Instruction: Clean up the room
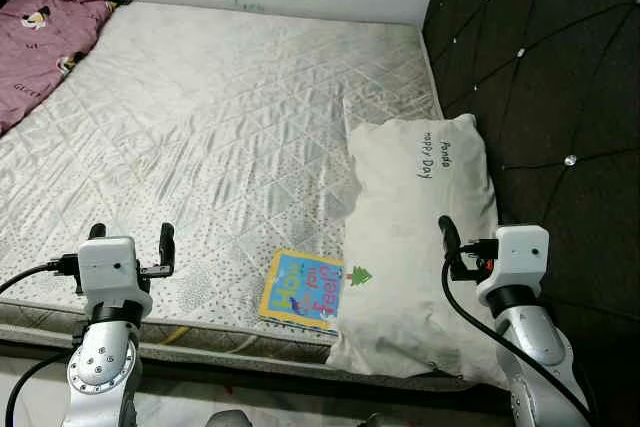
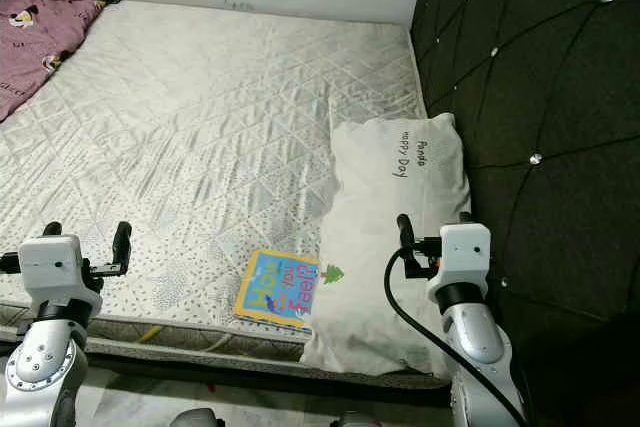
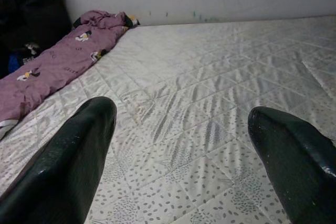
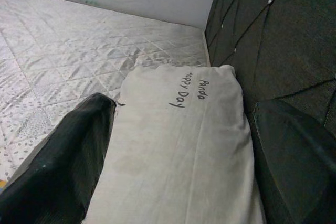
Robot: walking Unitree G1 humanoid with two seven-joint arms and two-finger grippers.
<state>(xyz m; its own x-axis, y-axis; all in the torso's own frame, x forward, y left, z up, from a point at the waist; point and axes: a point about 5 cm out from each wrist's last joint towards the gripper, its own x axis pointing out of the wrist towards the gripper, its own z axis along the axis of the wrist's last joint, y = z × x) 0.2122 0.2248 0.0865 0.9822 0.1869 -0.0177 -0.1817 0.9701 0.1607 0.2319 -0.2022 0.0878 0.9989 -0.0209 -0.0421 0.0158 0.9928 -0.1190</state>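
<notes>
Right hand hovers with its fingers spread wide above the near end of the white pillow, which lies along the bed's right side against the dark headboard. Left hand, equally wide, hangs over the mattress near edge. Soft and light, the pillow would sag; a corner pinch seems best. Beside it, partly tucked under its left edge, lies a thin stiff picture book, best gripped by its free edge.
</notes>
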